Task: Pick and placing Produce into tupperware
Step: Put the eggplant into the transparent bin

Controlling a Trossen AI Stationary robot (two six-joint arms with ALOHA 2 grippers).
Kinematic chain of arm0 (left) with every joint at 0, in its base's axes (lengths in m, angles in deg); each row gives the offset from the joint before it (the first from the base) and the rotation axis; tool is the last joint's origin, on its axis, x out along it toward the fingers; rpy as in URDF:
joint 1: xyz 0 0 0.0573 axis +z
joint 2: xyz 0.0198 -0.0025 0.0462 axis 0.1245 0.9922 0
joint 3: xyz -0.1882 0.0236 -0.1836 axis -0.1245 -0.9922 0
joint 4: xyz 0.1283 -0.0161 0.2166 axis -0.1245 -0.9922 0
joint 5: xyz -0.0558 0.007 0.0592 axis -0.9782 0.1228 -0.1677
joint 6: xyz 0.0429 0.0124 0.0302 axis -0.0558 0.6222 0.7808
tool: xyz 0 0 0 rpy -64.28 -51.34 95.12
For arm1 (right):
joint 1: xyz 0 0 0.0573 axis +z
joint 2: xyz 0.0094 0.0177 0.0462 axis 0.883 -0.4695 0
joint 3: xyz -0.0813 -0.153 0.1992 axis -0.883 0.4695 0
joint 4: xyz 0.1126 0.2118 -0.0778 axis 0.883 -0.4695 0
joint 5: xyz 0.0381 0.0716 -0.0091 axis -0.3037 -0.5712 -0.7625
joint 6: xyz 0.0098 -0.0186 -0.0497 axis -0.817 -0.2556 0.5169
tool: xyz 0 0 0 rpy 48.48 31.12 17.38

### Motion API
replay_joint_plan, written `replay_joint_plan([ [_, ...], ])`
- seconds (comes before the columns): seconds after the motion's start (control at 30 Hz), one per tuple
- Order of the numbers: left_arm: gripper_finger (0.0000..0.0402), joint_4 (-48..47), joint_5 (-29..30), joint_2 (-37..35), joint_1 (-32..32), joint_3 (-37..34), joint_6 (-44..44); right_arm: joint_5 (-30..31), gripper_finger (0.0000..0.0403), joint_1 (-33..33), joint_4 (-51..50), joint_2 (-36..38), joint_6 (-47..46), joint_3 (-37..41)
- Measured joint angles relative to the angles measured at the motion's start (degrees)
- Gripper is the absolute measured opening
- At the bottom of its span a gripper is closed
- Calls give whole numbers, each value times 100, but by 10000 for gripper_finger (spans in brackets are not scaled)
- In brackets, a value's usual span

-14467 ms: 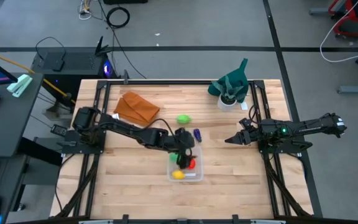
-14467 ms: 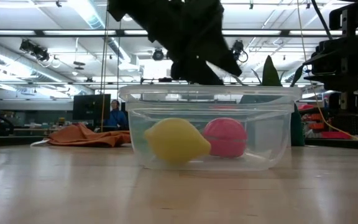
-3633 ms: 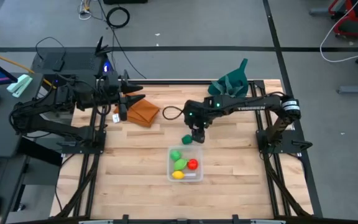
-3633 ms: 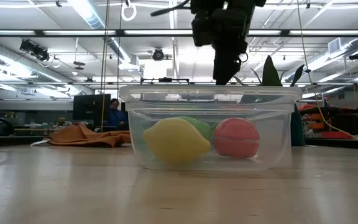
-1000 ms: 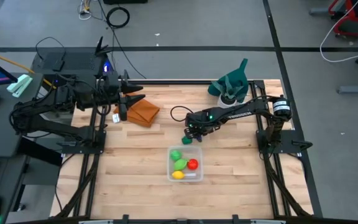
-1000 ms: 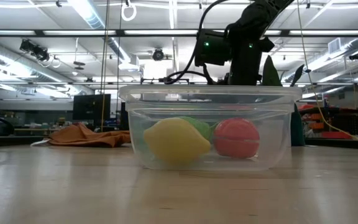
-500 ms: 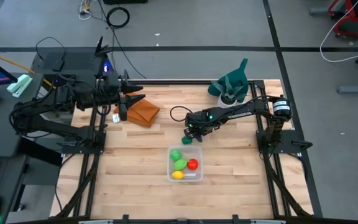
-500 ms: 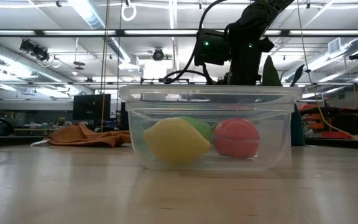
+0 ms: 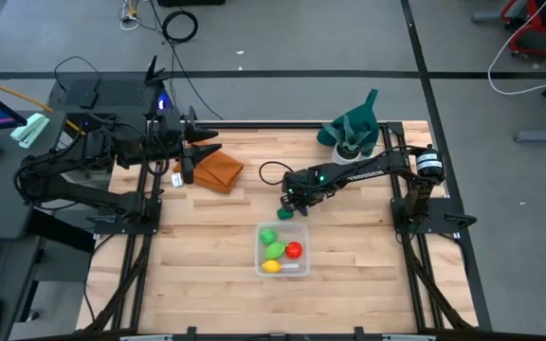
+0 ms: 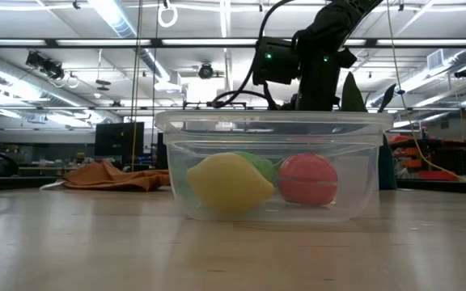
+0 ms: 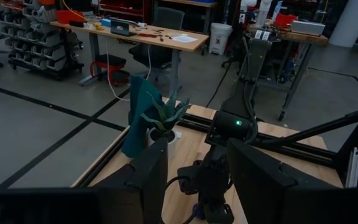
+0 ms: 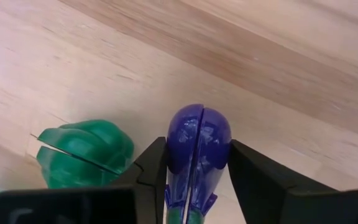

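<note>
The purple produce (image 12: 199, 140) lies on the wood table between the fingers of my right gripper (image 12: 197, 149), which is shut on it. The dark green produce (image 12: 84, 152) (image 9: 284, 214) rests on the table just beside it. In the high view the right gripper (image 9: 295, 201) covers the purple piece, just beyond the far side of the clear tub (image 9: 260, 268). The tub (image 10: 354, 162) holds the yellow (image 10: 229, 184), red (image 10: 307, 179) and light green (image 10: 257, 162) pieces. My left gripper (image 9: 207, 142) (image 11: 197, 162) waits open at the table's far left. My right gripper pinches the purple produce by its rounded body (image 12: 185, 134), one finger (image 12: 155, 165) on each side. The fingers come almost straight down from above and grip across the piece. Its green stem end (image 12: 191, 214) points back toward the wrist, and it lies on the table.
An orange-brown cloth (image 9: 214, 168) lies near the left gripper. A dark green cloth with a white cup (image 9: 352, 135) stands at the table's far right. Bare wood lies near and to both sides of the tub. A cable (image 9: 271, 172) loops beside the right arm.
</note>
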Motion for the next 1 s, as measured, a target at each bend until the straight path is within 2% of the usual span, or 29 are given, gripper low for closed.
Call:
replay_joint_plan([
  [0.27, 174, 0, 0, 0, 0, 0, 0, 4, 105, 0, 43, 0, 100, -58],
  [0.67, 172, 0, 0, 2, 0, 0, 0, 387, 104, -29, 41, 0, 449, -447],
  [1.0, 173, 0, 0, 0, 0, 0, 0, 438, 104, -12, 37, 0, 1444, -1104],
])
